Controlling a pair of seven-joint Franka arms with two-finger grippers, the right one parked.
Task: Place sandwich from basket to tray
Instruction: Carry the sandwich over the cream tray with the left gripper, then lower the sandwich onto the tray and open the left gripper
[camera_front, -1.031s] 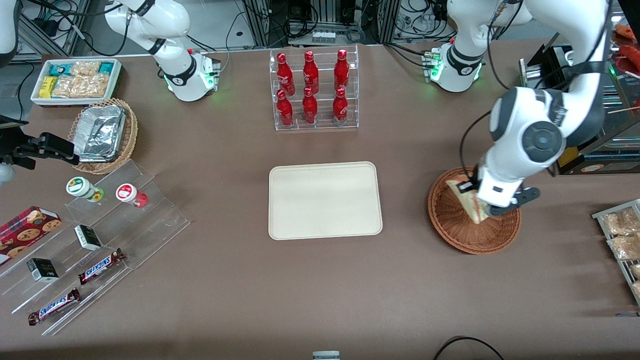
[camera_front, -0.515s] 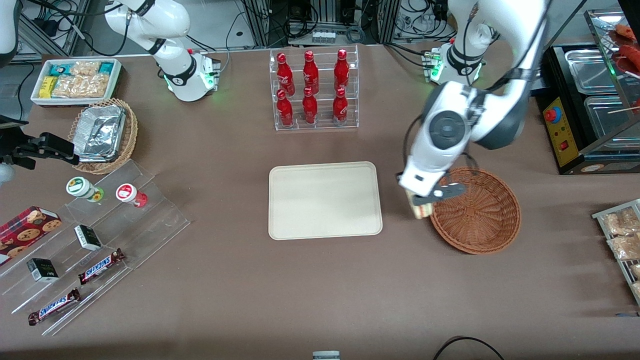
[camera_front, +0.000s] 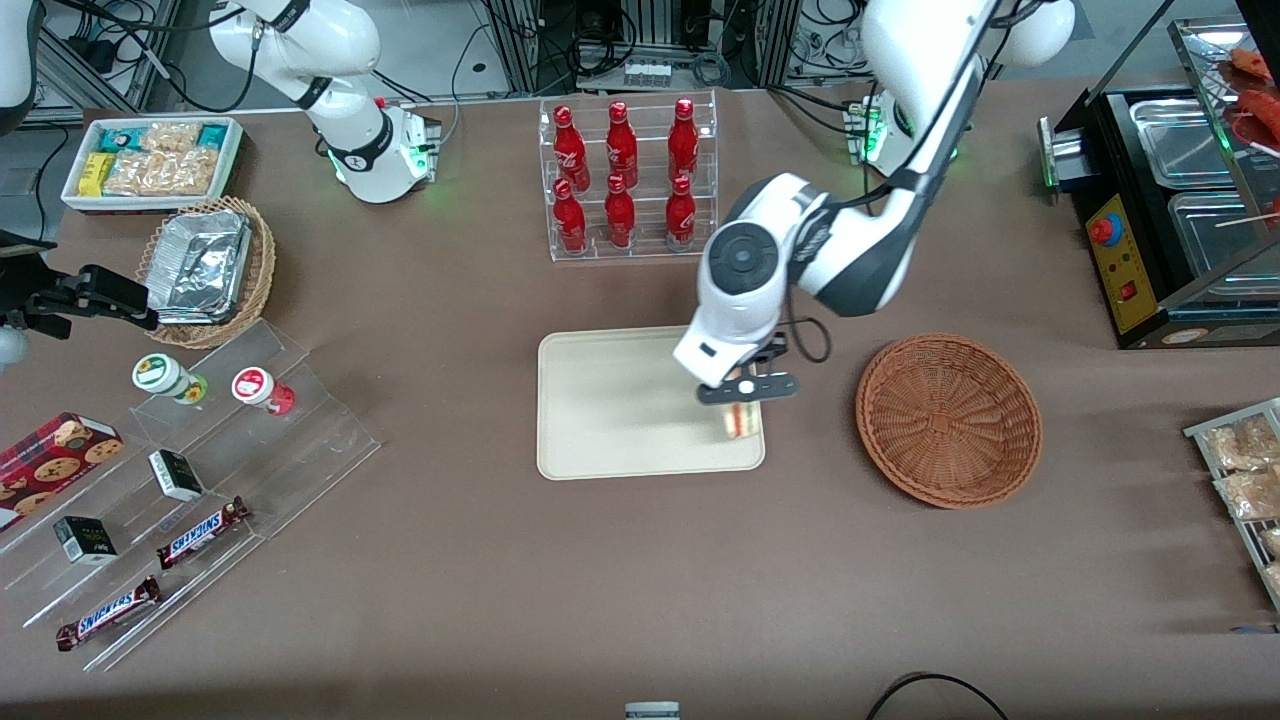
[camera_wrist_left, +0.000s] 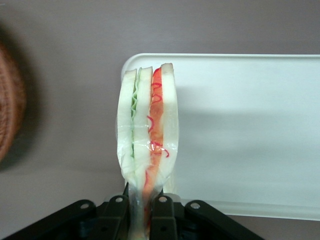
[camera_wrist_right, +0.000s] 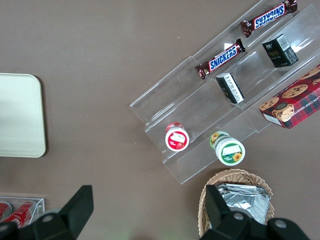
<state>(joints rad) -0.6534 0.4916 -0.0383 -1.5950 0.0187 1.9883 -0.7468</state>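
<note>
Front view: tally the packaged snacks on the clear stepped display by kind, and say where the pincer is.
Brown Snickers bars: 2
Small black boxes: 2
Round lidded cups: 2
Red plaid cookie box: 1
Total: 7
Pincer: shut on the triangular sandwich, over the cream rectangular tray.

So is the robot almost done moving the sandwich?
Nearly. The sandwich is out of the basket, which now shows only bare wicker. The gripper is shut on it, holding it above the tray at its basket-side edge. Left: lower it and let go.
</note>
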